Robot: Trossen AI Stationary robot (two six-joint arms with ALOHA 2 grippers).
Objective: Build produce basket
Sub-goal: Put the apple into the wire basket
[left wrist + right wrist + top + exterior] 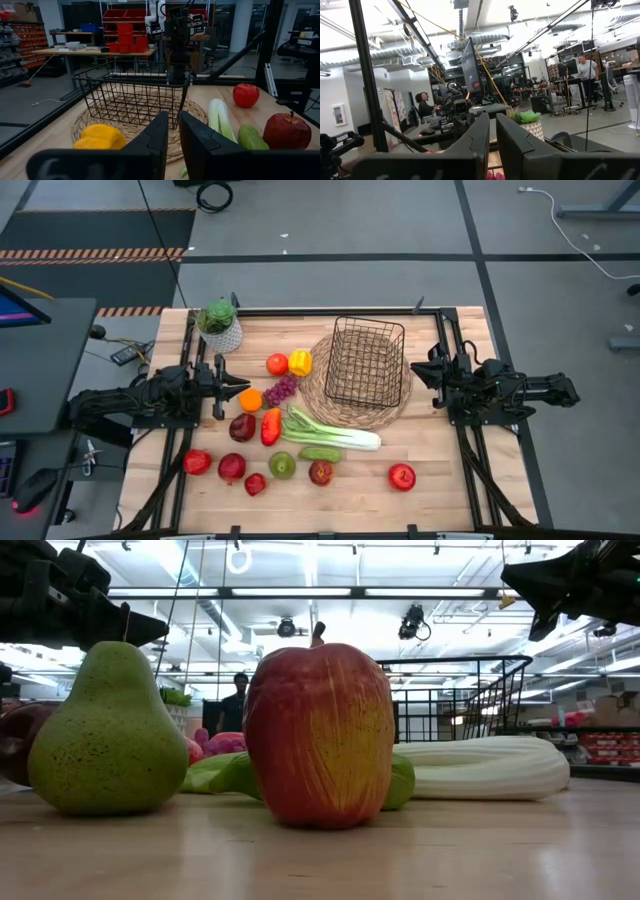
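The black wire basket [367, 360] stands empty on a round woven mat [345, 412] at the table's far right. The produce lies loose on the wood to its left and near side: an orange [277, 364], a yellow pepper [300, 362], grapes [281, 389], a red pepper [271, 426], a leek [330, 430], a cucumber [320, 453], a pear [282, 465] and several red apples [402, 476]. My left gripper [245, 387] hovers shut at the left edge, pointing at the fruit. My right gripper [415, 368] hovers shut just right of the basket. Both hold nothing.
A leafy plant in a white pot [220, 325] stands at the far left corner. Black frame rails [458, 340] run along both sides of the table. Bare wood lies at the near right [440, 500]. People show in the room beyond the table [424, 106].
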